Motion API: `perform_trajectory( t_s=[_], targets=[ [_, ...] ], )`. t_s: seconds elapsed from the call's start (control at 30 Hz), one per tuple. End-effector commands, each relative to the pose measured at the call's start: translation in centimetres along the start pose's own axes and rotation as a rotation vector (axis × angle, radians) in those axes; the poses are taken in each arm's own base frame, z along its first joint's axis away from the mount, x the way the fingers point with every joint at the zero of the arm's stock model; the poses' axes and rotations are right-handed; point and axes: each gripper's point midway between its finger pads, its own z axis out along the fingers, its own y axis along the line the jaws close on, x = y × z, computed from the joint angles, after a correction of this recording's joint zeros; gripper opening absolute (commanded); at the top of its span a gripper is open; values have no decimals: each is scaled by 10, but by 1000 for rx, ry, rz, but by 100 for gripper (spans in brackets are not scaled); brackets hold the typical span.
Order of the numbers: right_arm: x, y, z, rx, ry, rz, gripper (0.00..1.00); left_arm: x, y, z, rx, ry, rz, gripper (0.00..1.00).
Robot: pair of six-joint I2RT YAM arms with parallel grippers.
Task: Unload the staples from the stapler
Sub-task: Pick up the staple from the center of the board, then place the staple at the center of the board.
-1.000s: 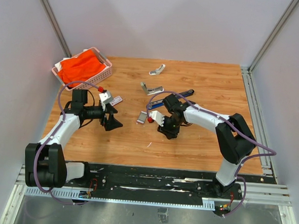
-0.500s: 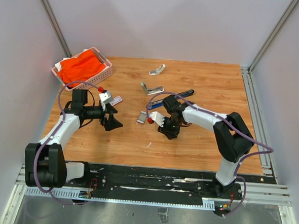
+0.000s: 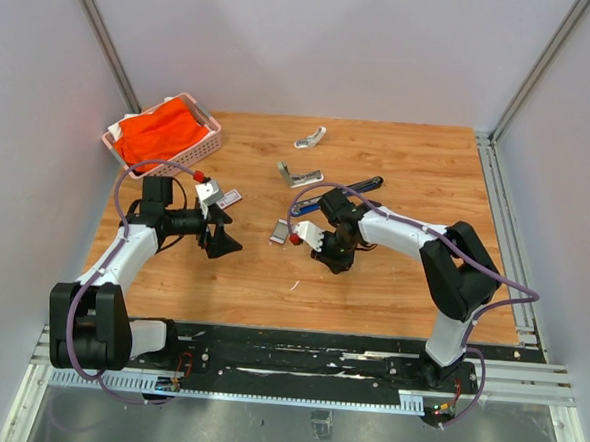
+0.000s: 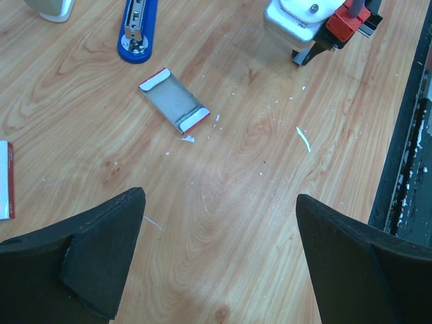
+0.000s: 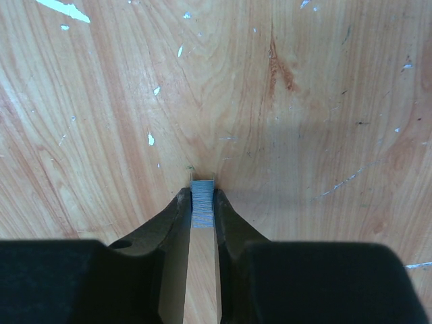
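Staples (image 5: pixel 202 206): short silvery-grey strip, squeezed on both sides between the fingertips of the right tool (image 5: pixel 202 198); far end poking just past the tips.
Right tool: clenched on the staples, pointing down at the counter (image 3: pixel 409 158); resting on the wood or lifted off it, cannot tell.
Stapler (image 4: pixel 138 27): blue, flat on the counter, metal channel facing up; beyond the right tool and apart from it, partly under that arm in the top view.
Left tool (image 4: pixel 219 202): released, fingers spread wide, nothing between them; hovering over bare wood, well apart from the stapler.
Box (image 4: pixel 174 101): small, white with red ends, lying flat between the two tools, near the stapler's blue end.
Counter: light wood grain, sprinkled with small white flecks (image 4: pixel 303 138).
Basket (image 3: pixel 212 136): pink, at the far left corner, filled with an orange cloth (image 3: pixel 160 133).
Room: pale grey walls (image 3: pixel 316 42) on three sides, metal posts in the corners, black rail (image 3: pixel 297 356) along the near edge.
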Motion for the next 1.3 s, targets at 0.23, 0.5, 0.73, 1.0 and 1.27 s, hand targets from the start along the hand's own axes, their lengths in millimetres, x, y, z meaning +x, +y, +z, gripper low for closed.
perform_trajectory(
  t_s=[0.23,0.5,0.73,1.0,1.27],
  targets=[
    [-33,-6,-20,17,-52,40,16,-4,1,-1,11,-12,12,98],
    [-81,-39,-40,85,-117,125,16,-3,2,-1,9,-9,10,98],
    [-124,-53,-31,102,-150,138,17,-2,3,-1,5,-5,13,98],
    [-156,-56,-6,104,-166,118,17,-2,4,-1,3,-3,14,98],
    [-170,-57,11,100,-173,101,17,-1,4,-1,3,-1,17,98]
  ],
)
